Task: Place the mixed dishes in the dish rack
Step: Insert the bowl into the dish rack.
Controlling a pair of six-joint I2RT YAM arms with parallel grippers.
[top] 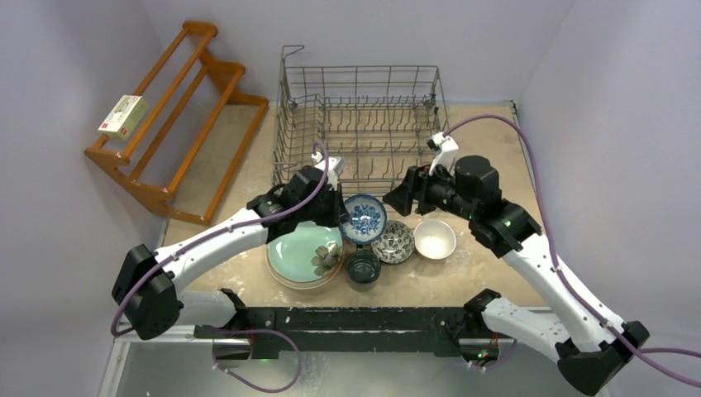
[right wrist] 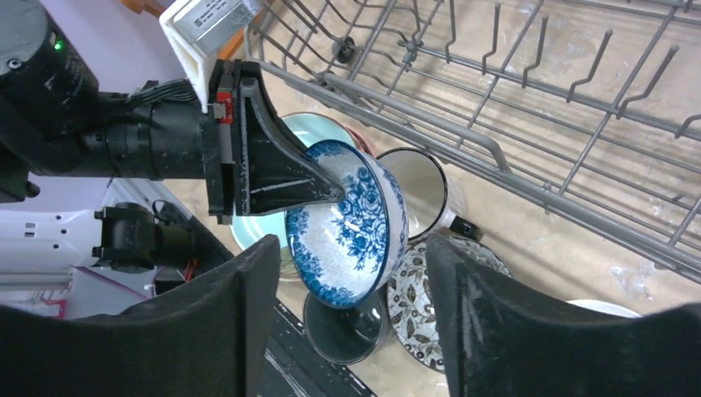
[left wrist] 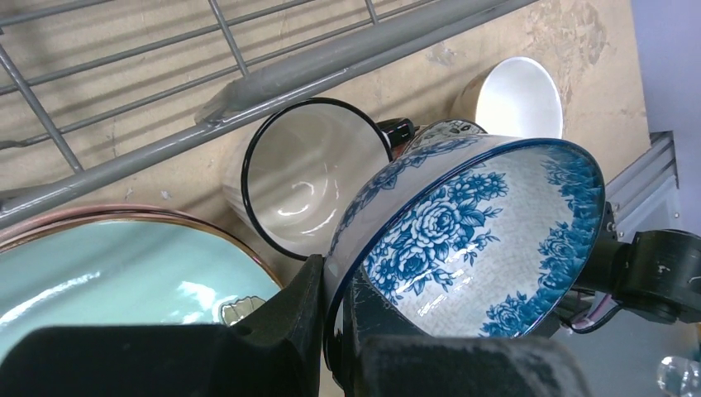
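Wooden shelf (top: pixel 149 188): brown, slatted, standing at the far left of the surface against the left wall — its rails run diagonally.
Box (top: pixel 123 116): small, pale with green and a red mark, lying across the shelf's upper rails.
Surface (top: pixel 496 157): tan, mottled with paler worn patches.
Walls (top: pixel 50 74): plain pale lilac — closing in the left, back and right sides.

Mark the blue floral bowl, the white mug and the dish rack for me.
blue floral bowl (left wrist: pixel 463 240): left wrist view, on its patterned inside.
white mug (left wrist: pixel 302 178): left wrist view, on its inner wall.
dish rack (left wrist: pixel 347 62): left wrist view, on its thick lower rail.
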